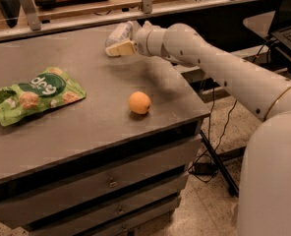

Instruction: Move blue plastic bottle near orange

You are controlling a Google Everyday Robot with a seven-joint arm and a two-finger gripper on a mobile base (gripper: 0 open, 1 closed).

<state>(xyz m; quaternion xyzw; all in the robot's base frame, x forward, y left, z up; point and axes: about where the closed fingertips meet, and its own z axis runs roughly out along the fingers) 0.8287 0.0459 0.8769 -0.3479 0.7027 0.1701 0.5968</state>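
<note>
The orange (139,103) sits on the grey table top (86,127), right of centre and towards the front. My gripper (119,42) is at the far side of the table, above and behind the orange, reached in from the right. It is open at the blue plastic bottle (120,33), a pale bluish-white shape lying between a cream finger (121,48) and the wrist. The bottle is partly hidden by the gripper, and its cap does not show. The bottle is well apart from the orange.
A green snack bag (35,94) lies at the table's left side. A rail with metal posts (145,4) runs behind the table. Drawers (111,181) are below the top. Cables and a stand leg (219,161) are on the floor to the right.
</note>
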